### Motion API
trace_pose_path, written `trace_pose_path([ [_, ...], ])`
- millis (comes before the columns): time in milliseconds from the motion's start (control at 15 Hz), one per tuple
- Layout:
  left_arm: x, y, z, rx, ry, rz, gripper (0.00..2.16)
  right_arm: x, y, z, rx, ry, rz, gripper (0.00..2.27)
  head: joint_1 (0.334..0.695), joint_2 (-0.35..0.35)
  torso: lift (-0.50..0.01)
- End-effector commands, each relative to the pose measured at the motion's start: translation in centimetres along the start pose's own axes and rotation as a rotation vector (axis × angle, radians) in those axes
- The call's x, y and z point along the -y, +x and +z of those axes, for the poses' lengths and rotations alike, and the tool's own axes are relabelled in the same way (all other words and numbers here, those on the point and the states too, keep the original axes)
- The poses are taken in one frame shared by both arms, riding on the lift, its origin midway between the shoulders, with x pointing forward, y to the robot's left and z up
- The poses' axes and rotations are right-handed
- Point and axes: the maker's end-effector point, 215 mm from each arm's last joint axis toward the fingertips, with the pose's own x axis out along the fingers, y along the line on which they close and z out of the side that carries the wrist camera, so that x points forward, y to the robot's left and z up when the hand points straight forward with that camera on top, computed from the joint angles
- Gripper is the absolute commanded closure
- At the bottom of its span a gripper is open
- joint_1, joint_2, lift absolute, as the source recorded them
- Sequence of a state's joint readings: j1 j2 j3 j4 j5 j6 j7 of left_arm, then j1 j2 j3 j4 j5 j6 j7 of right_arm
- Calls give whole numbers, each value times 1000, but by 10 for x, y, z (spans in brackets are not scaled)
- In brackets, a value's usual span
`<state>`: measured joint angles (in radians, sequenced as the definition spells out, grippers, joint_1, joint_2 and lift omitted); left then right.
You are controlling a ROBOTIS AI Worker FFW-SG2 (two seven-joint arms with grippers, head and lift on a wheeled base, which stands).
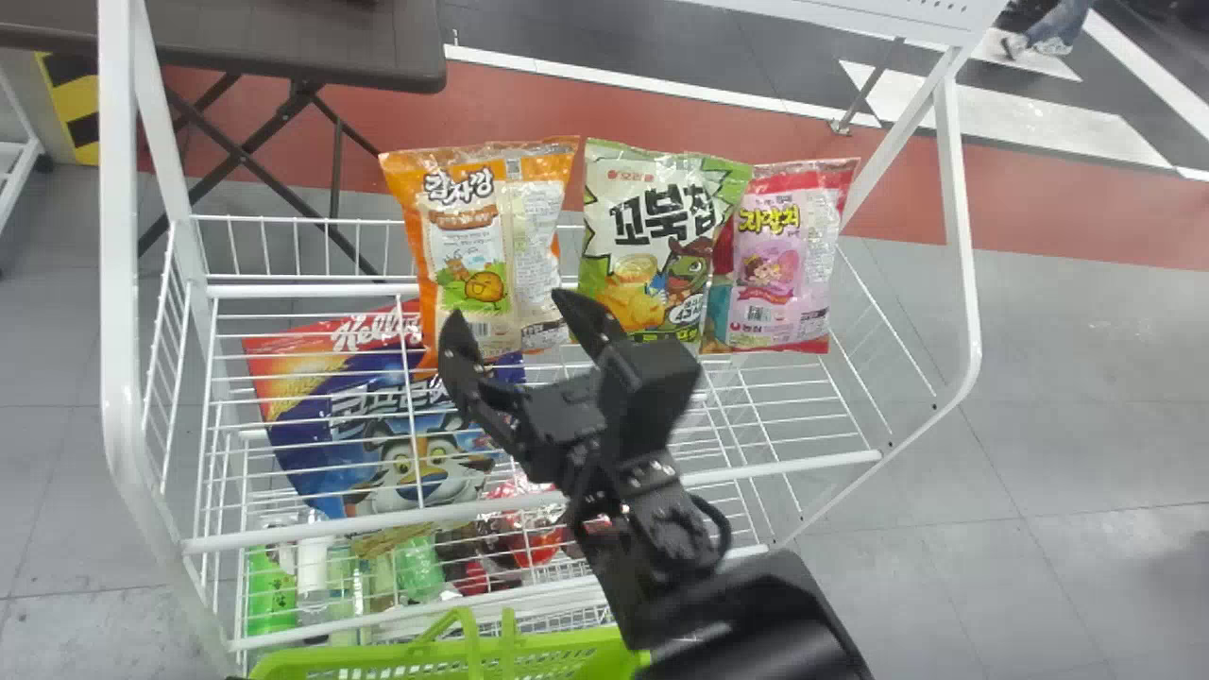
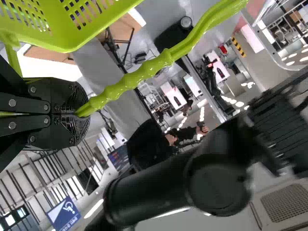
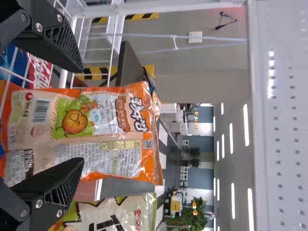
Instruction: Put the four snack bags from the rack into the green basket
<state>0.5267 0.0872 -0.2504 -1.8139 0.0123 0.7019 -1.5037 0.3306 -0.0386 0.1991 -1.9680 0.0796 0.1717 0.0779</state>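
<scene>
A white wire rack (image 1: 531, 521) takes up most of the head view, its front rail and thin wires running across a blue cereal bag (image 1: 378, 416) printed with a tiger. That bag lies low in the rack, behind the mesh. Beneath it are a green bottle (image 1: 271, 595) and some red packages (image 1: 534, 543). A dark folding table (image 1: 283, 42) stands behind the rack.

Higher up, three snack bags stand side by side: an orange bag (image 1: 468, 241), a green bag (image 1: 656, 236) and a pink bag (image 1: 784, 255). The right tool (image 1: 507, 307) is open in front of the orange and green bags, with its black arm slanting across the rack's front. The green basket (image 1: 567, 661) is at the bottom edge, in front of the rack.

The right wrist view shows the two fingers spread, the orange bag beyond the gap between them and the green bag just beside it; whether either finger touches the orange bag, I can't tell. This view also takes in a perforated white panel (image 3: 284, 120) and a leafy plant (image 3: 193, 214) in the room behind.

The left wrist view shows the left tool (image 2: 78, 113) clamped on the basket's ribbed handle (image 2: 130, 82), and a blue wheelchair sign (image 2: 64, 212) in the background
</scene>
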Motion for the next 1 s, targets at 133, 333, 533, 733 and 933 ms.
trace_pose_path([
  [133, 3, 3, -4, -10, -2, -10, 2132, 25, 43, -15, -68, -5, -51, 191, 695, -305, -6],
  [333, 7, 10, -6, -21, 1, -22, 2132, 35, 58, -27, -107, -2, -59, 697, 695, -313, -6],
  [533, 8, 13, -6, -23, -1, -26, 2132, 27, 47, -48, -166, 9, -19, 1980, 695, -326, -6],
  [733, 9, 15, -9, -30, -7, -29, 2132, 31, 40, -41, -146, 13, -19, 2044, 695, -331, -6],
  [933, 9, 14, -10, -27, -10, -25, 2132, 41, 34, -35, -136, 24, -18, 2044, 695, -348, -6],
])
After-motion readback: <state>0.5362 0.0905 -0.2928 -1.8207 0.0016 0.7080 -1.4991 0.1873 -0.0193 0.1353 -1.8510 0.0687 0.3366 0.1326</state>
